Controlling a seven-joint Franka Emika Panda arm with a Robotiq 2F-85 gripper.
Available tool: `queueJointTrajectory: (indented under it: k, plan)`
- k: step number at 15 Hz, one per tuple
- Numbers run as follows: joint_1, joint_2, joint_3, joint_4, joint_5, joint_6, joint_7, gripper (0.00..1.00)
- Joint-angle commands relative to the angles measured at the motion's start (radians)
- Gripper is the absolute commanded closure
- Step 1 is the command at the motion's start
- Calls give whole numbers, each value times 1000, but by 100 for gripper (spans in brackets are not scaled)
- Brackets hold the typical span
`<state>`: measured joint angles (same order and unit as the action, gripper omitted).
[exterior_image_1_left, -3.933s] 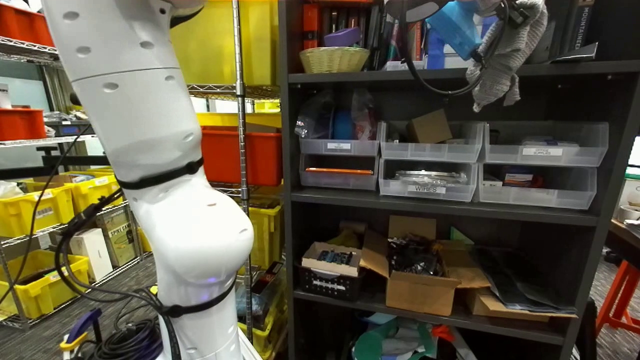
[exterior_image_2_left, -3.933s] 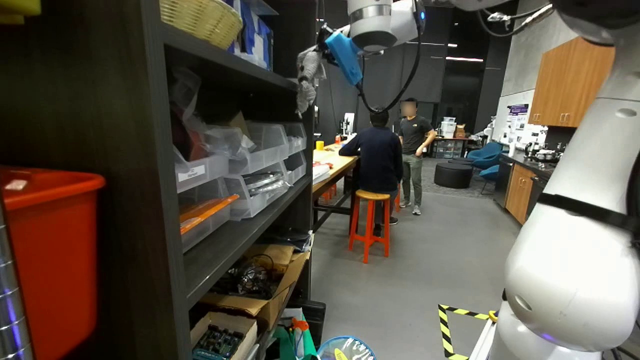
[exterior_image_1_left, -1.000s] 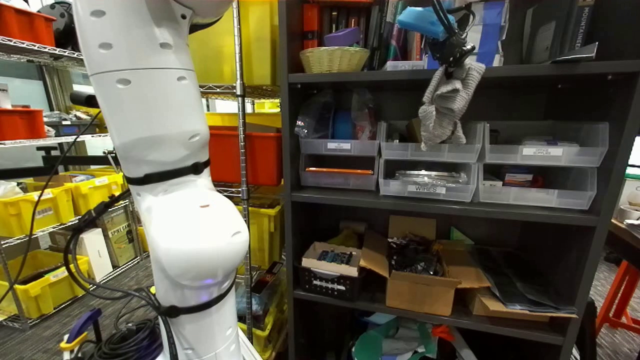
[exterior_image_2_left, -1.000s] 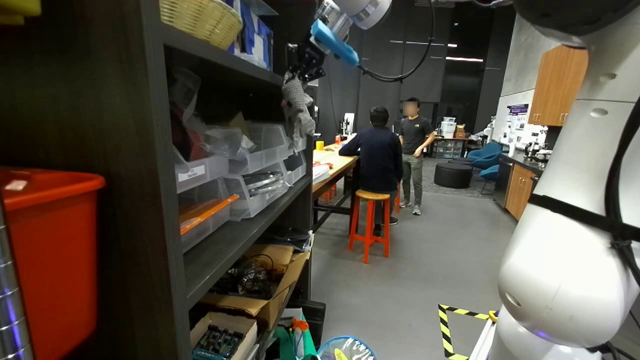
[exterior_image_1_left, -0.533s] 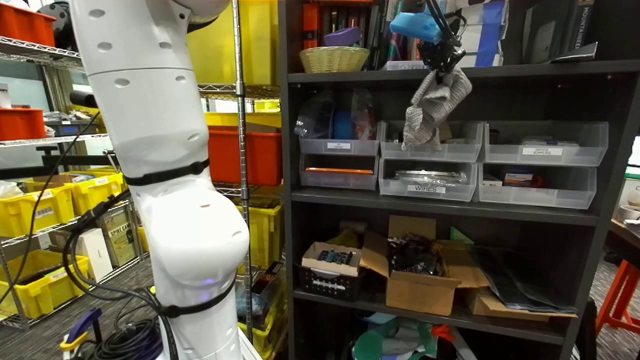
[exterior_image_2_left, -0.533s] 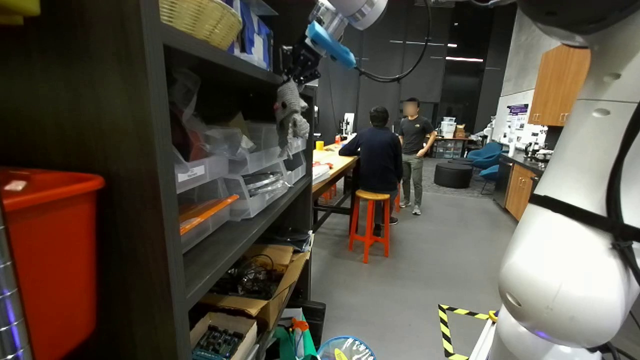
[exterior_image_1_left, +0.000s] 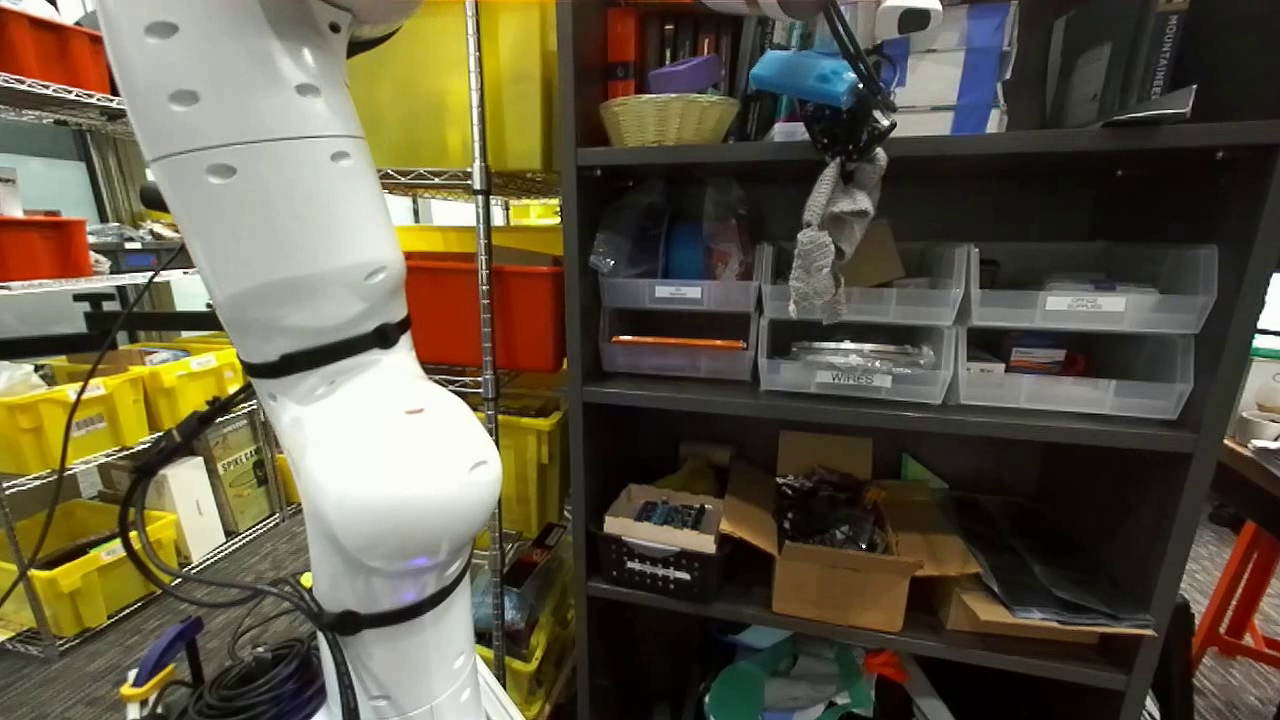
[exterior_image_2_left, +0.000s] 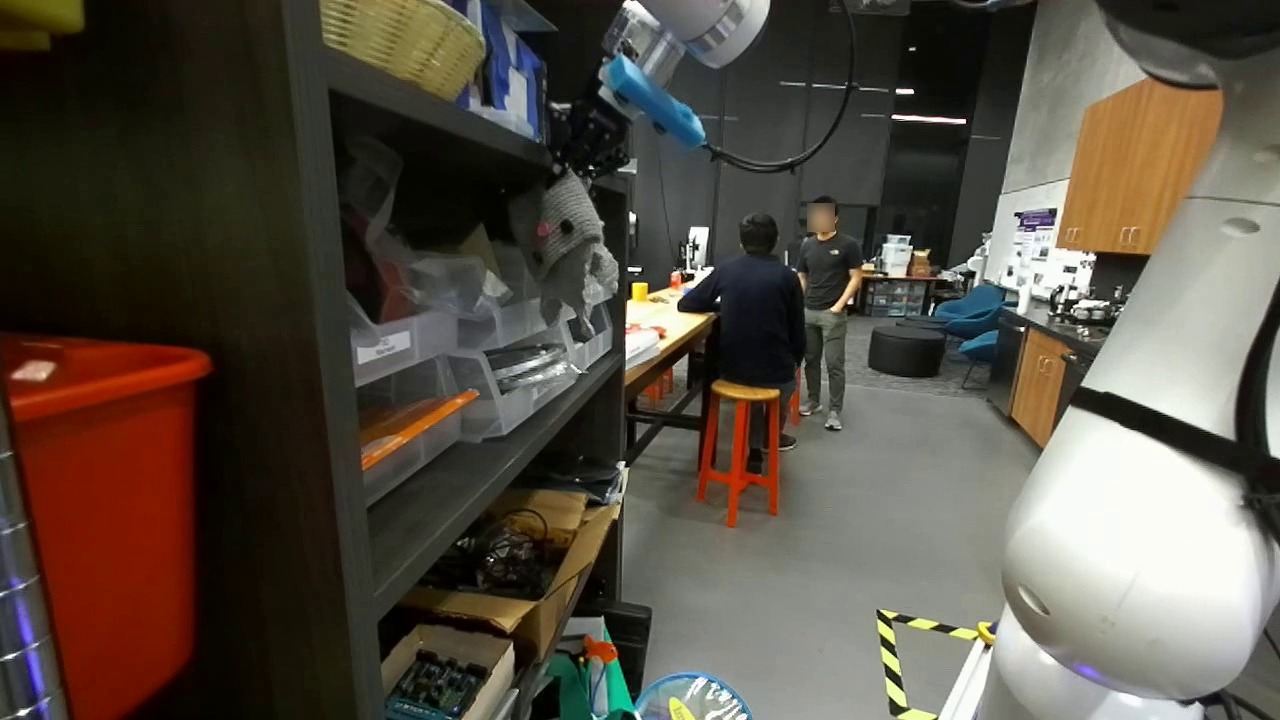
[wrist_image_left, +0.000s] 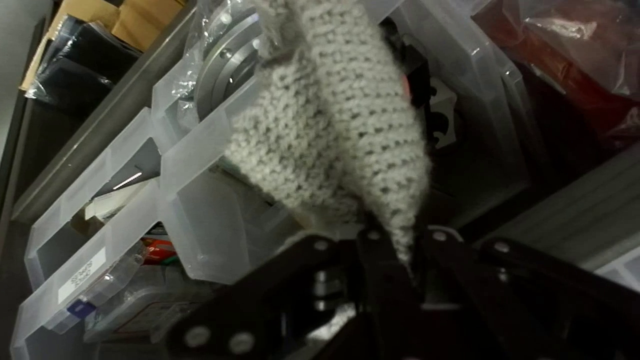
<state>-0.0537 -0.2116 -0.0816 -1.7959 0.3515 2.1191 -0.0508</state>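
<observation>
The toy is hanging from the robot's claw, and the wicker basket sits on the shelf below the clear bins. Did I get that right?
Not quite: the wicker basket sits on the shelf above the clear bins, as both exterior views show. The toy does hang from the gripper.

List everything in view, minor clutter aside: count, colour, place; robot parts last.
toy: 1, grey, hanging from the jaws
bookcase: 1, dark, behind the toy
bins: 6, clear, stacked on the bookcase
basket: 1, straw-coloured, above the bins
books: several, mixed, above the bins
large carton: 1, brown, below the bins
crate: 1, black, beside the large carton
tubs: several, red and yellow, on wire racks
long table: 1, wooden, past the bookcase
stools: several, orange, by the long table
people: 2, dark tops, near the long table
arm: 1, white, facing the bookcase
jaws: 1 pair, black, shut on the toy
</observation>
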Motion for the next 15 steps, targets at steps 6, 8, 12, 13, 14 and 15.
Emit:
queueJointTrajectory:
  k: [6, 8, 12, 13, 14, 15]
  plan:
    - [1, -120, -64, -112, 68, 93, -40, 97]
    - [-7, -136, -106, -96, 119, 89, -35, 97]
    - [-10, -151, -166, -63, 192, 88, -31, 97]
    - [-7, -152, -171, -58, 198, 92, -32, 97]
    - [-4, -151, -171, -55, 202, 96, -31, 97]
    - [0, -150, -169, -54, 207, 101, -31, 97]
